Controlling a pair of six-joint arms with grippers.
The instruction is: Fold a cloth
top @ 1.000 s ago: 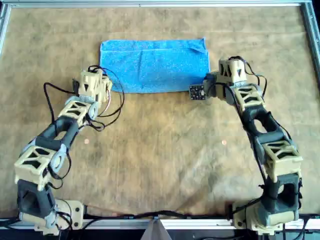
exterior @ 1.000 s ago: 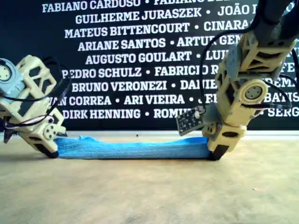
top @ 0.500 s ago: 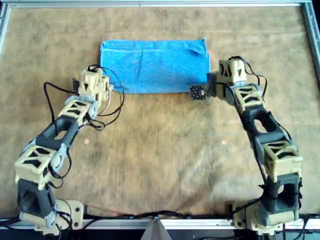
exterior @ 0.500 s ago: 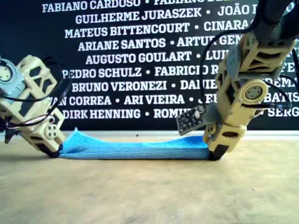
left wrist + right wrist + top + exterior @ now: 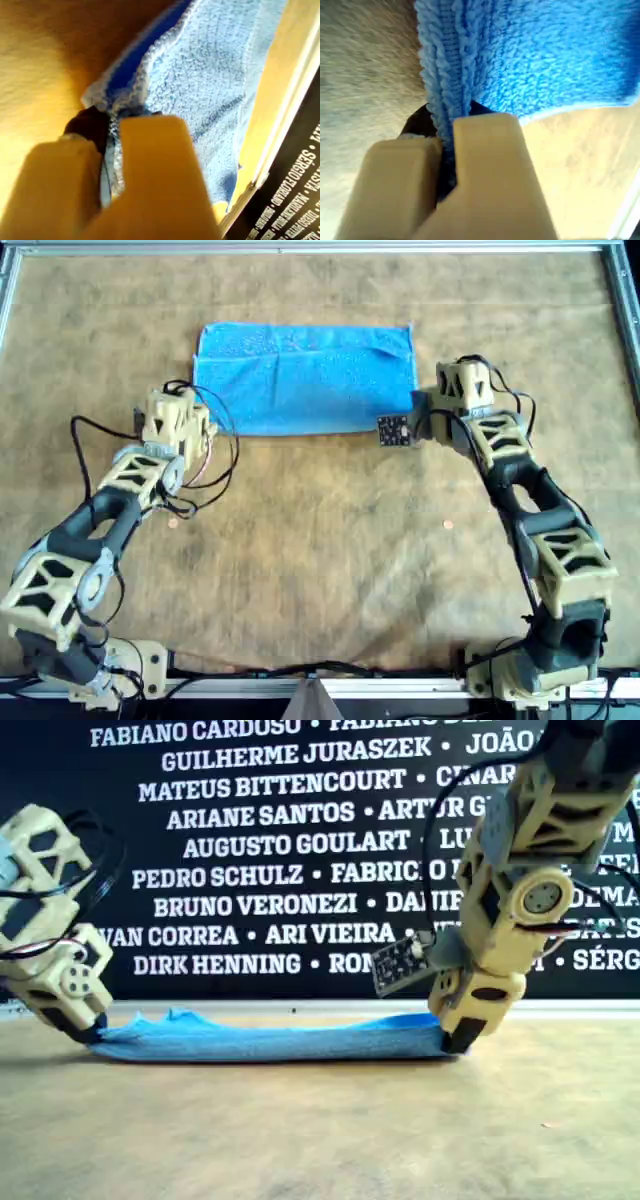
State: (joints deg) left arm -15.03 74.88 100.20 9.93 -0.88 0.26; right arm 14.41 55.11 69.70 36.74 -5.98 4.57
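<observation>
The sky-blue cloth (image 5: 300, 375) lies folded as a wide rectangle toward the far side of the overhead view, low and flat in the exterior view (image 5: 270, 1040). My left gripper (image 5: 196, 428) is shut on its near corner at the overhead view's left, also seen at the exterior view's left (image 5: 92, 1033). The left wrist view shows the cloth (image 5: 210, 90) pinched in the left gripper (image 5: 112, 125). My right gripper (image 5: 420, 416) is shut on the near corner at the overhead view's right (image 5: 450, 1042). The hemmed cloth (image 5: 530, 55) sits bunched in the right gripper (image 5: 447, 120).
A brown mat (image 5: 320, 560) covers the table, bounded by a metal frame (image 5: 625, 300). A small circuit board (image 5: 394, 429) hangs off the right arm beside the cloth. A black banner (image 5: 280, 850) with white names stands behind. Two small pinkish dots (image 5: 447, 525) lie on the mat.
My left gripper has pulled its corner toward the overhead view's left and slightly nearer, stretching the cloth's near edge. The right gripper has stayed almost in place, holding its corner.
</observation>
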